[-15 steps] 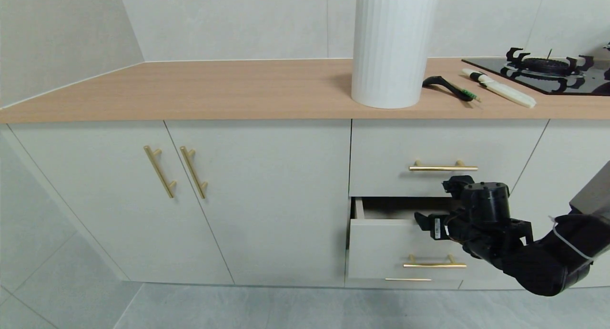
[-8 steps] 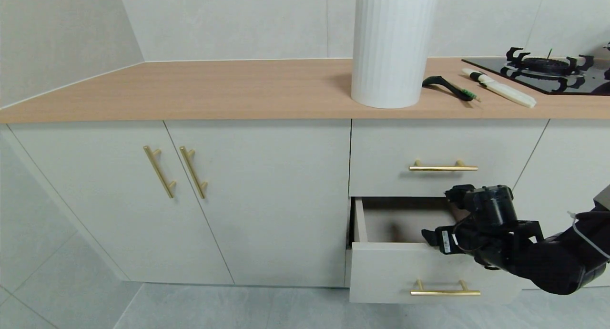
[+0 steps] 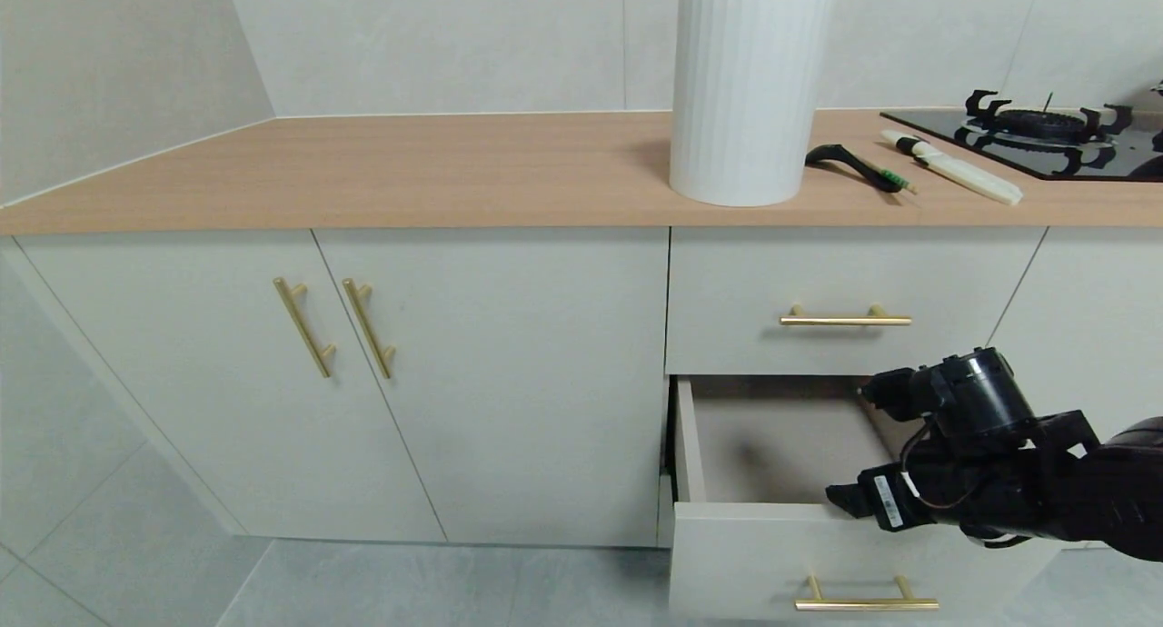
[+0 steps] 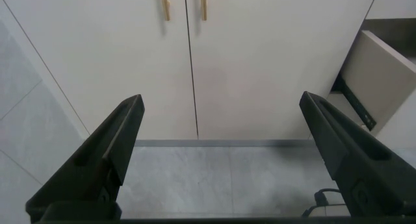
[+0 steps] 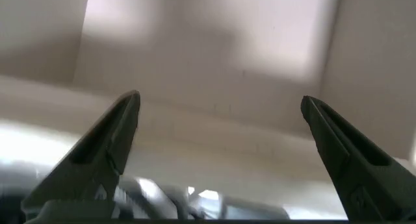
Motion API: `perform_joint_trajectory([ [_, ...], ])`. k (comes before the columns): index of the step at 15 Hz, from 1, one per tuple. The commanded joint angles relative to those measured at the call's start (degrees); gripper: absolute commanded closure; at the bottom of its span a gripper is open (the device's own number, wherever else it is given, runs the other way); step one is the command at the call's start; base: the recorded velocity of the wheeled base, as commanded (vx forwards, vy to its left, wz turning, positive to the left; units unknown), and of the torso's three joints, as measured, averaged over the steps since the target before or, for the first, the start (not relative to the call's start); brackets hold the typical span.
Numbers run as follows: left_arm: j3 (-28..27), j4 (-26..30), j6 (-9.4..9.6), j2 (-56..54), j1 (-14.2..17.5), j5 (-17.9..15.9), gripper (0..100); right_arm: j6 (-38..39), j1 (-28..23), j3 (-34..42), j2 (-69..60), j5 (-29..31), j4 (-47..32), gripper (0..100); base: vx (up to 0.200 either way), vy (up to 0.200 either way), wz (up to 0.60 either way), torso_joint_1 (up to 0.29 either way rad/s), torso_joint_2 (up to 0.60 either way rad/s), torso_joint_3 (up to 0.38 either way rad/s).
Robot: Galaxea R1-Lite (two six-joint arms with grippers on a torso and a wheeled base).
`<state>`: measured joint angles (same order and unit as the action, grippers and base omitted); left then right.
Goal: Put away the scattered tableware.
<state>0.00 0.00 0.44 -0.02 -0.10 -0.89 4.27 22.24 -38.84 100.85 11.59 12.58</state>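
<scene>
While low over the pulled-out drawer [image 3: 689, 445], right gripper [image 3: 849, 445] with jaws spread; left gripper [image 4: 221, 99] jaws also spread.

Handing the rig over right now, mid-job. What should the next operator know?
Left gripper: open, holding nothing, low in front of the cabinet doors.
Right gripper: open, holding nothing, at the top edge of the lower drawer front.
Things: the black-handled utensil and the white utensil lie on the counter, between the white canister and the stove.
Done: the lower drawer is pulled open.
Left: probably pick up both utensils, place them in the drawer, then shut it.
</scene>
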Motion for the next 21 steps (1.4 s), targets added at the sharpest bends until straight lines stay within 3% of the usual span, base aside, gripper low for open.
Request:
perform_joint_trajectory([
  [1, 0.0, -0.1, 0.00, 0.0, 0.0, 0.0, 0, -2.6, 1.1, -0.2, -4.2, -0.2, -4.5, 0, 0.000, 0.000, 0.00, 0.000, 0.00, 0.000],
  [8, 0.0, 0.0, 0.00, 0.0, 0.0, 0.0, 0, -5.1, 3.3, 0.0, -4.4, -0.2, -11.9, 0, 0.000, 0.000, 0.00, 0.000, 0.00, 0.000],
  [16, 0.0, 0.0, 0.00, 0.0, 0.0, 0.0, 0, -13.4, 5.9, -0.2, -9.4, -0.2, -29.7, 0, 0.000, 0.000, 0.00, 0.000, 0.00, 0.000],
  [18, 0.0, 0.0, 0.00, 0.0, 0.0, 0.0, 0, -12.4, 6.0, -1.9, -8.9, 0.1, -29.5, 0, 0.000, 0.000, 0.00, 0.000, 0.00, 0.000],
  [21, 0.0, 0.0, 0.00, 0.0, 0.0, 0.0, 0, 0.3, 5.8, -8.4, -9.0, -0.1, -29.4, 0, 0.000, 0.000, 0.00, 0.000, 0.00, 0.000],
])
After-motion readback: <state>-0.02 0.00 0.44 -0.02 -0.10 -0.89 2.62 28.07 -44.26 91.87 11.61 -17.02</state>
